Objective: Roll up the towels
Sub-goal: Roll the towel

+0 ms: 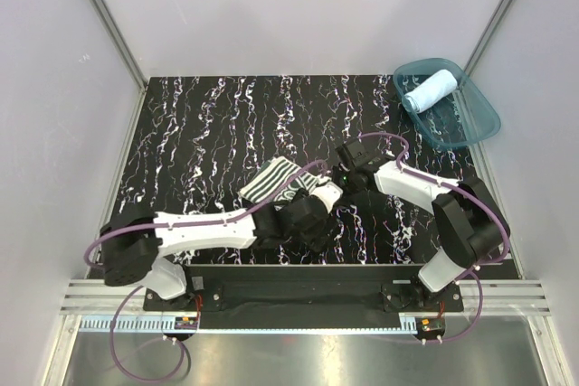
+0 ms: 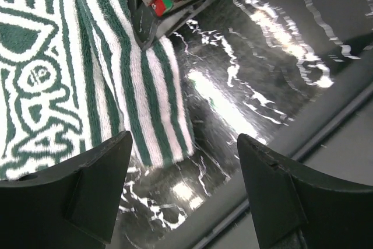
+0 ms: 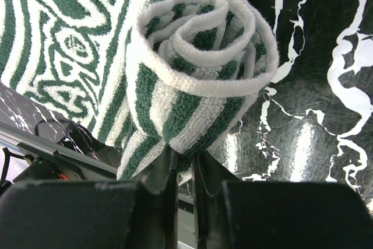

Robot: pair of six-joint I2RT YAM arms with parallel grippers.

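Observation:
The green-and-white striped towel (image 1: 271, 180) lies partly flat on the black marbled mat, its near end wound into a loose roll (image 3: 192, 56). My right gripper (image 3: 185, 155) is shut on the lower edge of that roll, and in the top view it (image 1: 336, 183) sits at the towel's right end. My left gripper (image 2: 183, 173) stands open just off the towel's flat corner (image 2: 151, 103), nothing between its fingers (image 2: 93, 190). From above it (image 1: 309, 216) is near the towel's front edge. The light blue towel (image 1: 431, 89) lies rolled in the teal tub.
The translucent teal tub (image 1: 484, 117) sits at the far right corner of the mat (image 1: 199, 133). White walls with metal rails close in both sides. The two arms' wrists are close together mid-table. The mat's near edge (image 2: 303, 138) runs just past my left fingers.

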